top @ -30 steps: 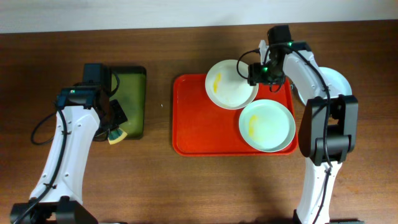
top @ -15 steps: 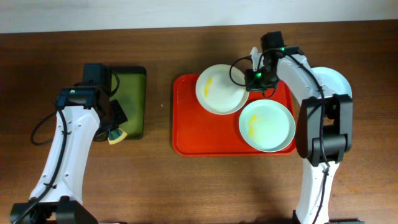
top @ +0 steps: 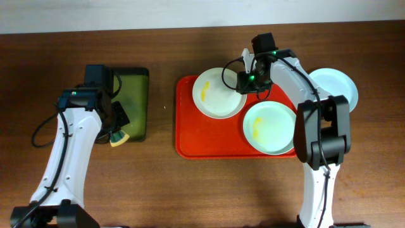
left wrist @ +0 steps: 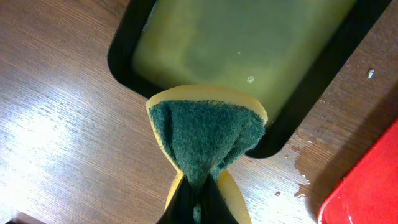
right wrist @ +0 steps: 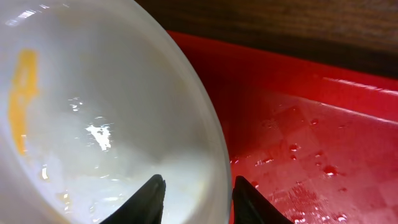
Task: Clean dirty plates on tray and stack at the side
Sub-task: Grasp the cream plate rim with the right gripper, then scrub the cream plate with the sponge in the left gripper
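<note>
The red tray (top: 202, 136) lies mid-table. A cream-white plate (top: 218, 93) with a yellow smear sits at its back left, overhanging the rim. A mint-green plate (top: 271, 127) with a yellow smear lies at the tray's front right. Another mint-green plate (top: 338, 85) lies on the table right of the tray. My right gripper (top: 245, 81) is closing on the cream-white plate's right rim; in the right wrist view its fingers (right wrist: 198, 193) straddle the plate's (right wrist: 93, 124) edge above the wet tray (right wrist: 311, 143). My left gripper (top: 117, 134) is shut on a green-and-yellow sponge (left wrist: 205, 134).
A small dark green tray (top: 131, 101) holding yellowish liquid (left wrist: 249, 50) stands at the left, just beyond the sponge. Water drops lie on the wood between it and the red tray's corner (left wrist: 367, 193). The table's back edge runs behind both trays.
My right gripper has moved left along the back of the red tray, shifting the cream-white plate with it. The left arm and sponge have not moved.
</note>
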`<move>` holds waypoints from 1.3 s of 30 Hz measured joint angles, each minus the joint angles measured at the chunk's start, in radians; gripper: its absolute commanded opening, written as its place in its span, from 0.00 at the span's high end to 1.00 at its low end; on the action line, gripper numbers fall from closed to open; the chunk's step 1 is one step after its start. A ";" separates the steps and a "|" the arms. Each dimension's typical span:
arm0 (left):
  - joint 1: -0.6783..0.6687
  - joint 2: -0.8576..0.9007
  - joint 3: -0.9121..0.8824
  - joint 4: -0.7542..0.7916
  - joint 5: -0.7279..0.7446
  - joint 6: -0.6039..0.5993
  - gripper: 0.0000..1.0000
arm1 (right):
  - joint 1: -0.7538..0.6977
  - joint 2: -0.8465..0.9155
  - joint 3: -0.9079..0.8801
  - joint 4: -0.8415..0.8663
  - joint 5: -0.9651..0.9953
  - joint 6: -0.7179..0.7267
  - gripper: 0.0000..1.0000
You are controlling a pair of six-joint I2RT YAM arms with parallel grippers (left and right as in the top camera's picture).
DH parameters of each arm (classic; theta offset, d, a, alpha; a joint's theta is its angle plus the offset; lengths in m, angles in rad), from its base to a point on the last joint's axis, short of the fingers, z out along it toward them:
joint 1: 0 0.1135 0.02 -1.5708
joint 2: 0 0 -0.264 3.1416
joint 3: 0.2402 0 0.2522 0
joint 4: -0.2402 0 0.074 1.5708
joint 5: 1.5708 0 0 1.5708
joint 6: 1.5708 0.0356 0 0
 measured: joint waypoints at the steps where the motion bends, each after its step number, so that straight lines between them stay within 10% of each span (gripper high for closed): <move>1: 0.000 0.000 0.000 0.000 0.000 0.000 1.00 | 0.000 0.009 0.000 -0.002 0.000 -0.001 0.90; 16: -0.034 0.000 -0.002 0.133 0.203 0.000 1.00 | 0.101 0.017 0.000 -0.272 -0.124 0.003 0.96; 20: -0.173 0.027 -0.002 0.201 0.249 0.000 1.00 | 0.102 0.017 -0.010 -0.254 -0.079 0.005 0.70; 25: -0.307 0.159 -0.002 0.311 0.278 -0.001 1.00 | 0.102 0.007 -0.048 -0.177 -0.078 0.005 0.96; 39: -0.461 0.443 0.001 0.633 0.248 -0.053 1.00 | 0.099 0.006 -0.064 -0.150 -0.106 0.019 0.96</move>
